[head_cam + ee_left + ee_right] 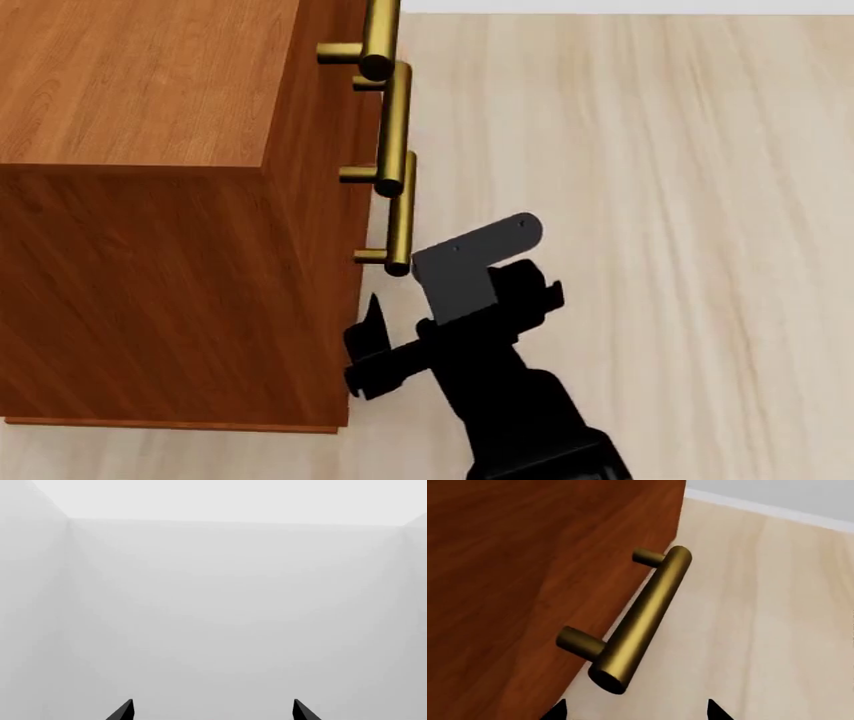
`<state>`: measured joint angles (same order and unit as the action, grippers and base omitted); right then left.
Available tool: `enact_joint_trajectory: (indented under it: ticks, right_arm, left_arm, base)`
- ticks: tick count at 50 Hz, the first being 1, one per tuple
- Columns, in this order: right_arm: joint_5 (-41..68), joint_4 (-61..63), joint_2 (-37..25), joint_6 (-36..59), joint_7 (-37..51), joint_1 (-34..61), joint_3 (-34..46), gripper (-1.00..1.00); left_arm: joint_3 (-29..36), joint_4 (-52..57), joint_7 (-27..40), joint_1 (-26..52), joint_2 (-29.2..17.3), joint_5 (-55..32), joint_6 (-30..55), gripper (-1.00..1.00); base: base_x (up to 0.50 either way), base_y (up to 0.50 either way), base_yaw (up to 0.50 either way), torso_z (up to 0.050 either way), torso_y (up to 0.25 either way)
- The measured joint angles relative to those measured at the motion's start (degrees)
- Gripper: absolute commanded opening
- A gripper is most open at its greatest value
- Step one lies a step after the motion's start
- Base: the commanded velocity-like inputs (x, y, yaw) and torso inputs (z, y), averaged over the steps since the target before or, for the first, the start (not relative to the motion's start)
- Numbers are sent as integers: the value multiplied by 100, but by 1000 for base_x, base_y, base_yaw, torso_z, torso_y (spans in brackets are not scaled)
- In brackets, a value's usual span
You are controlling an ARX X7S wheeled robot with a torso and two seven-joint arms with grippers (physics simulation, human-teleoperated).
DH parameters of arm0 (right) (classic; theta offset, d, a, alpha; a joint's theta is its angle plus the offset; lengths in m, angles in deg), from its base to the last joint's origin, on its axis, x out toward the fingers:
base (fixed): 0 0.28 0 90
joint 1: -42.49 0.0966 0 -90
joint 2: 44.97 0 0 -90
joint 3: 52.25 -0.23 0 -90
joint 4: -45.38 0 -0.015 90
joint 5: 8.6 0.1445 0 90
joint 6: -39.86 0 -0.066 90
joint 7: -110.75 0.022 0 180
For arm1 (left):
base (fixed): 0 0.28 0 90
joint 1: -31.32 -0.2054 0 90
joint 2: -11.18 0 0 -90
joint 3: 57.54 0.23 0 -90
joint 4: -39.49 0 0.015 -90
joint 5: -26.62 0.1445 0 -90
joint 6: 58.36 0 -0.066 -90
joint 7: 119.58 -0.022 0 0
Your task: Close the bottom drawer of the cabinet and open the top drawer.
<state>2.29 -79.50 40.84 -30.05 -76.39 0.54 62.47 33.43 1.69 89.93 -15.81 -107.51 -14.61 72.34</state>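
Right gripper [367, 345]: your fingers stand apart, grasping nothing, tips toward the cabinet [160, 250] front.
Bottom drawer [527, 580]: just ahead of your right gripper, its handle [640, 620] close beyond the fingertips, untouched.
Left gripper [212, 711]: released, facing a blank pale wall [213, 605].

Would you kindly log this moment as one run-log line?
right gripper: open, beside cabinet | brass handle: ungrasped | left gripper: open, idle
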Motion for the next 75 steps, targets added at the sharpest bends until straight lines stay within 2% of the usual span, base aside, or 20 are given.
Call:
enact_joint_trajectory:
  ticks: [9, 23, 42, 58, 75]
  right_arm:
    - [155, 347, -119, 116, -15, -147, 40, 100]
    - [970, 1822, -631, 696, 444, -953, -141, 100]
    - [2139, 4105, -1208, 1524, 1390, -1888, -1261, 100]
    - [3553, 5300, -1093, 2232, 2249, -1727, -2422, 100]
    - [5376, 5987, -609, 2788, 3552, -1236, -3397, 100]
  left_arm:
    - [26, 9, 33, 39, -16, -29, 13, 100]
    - [158, -30, 55, 84, 28, 7, -29, 100]
    - [243, -29, 105, 105, 49, -12, -69, 100]
    - [279, -15, 146, 139, 29, -56, -73, 100]
    - [314, 29, 235, 241, -2, -144, -13, 100]
  base:
    - [-2, 2, 3, 0, 0]
    - [0, 0, 0, 0, 0]
    - [0, 0, 0, 0, 0]
    - [0, 0, 0, 0, 0]
    - [0, 0, 0, 0, 0]
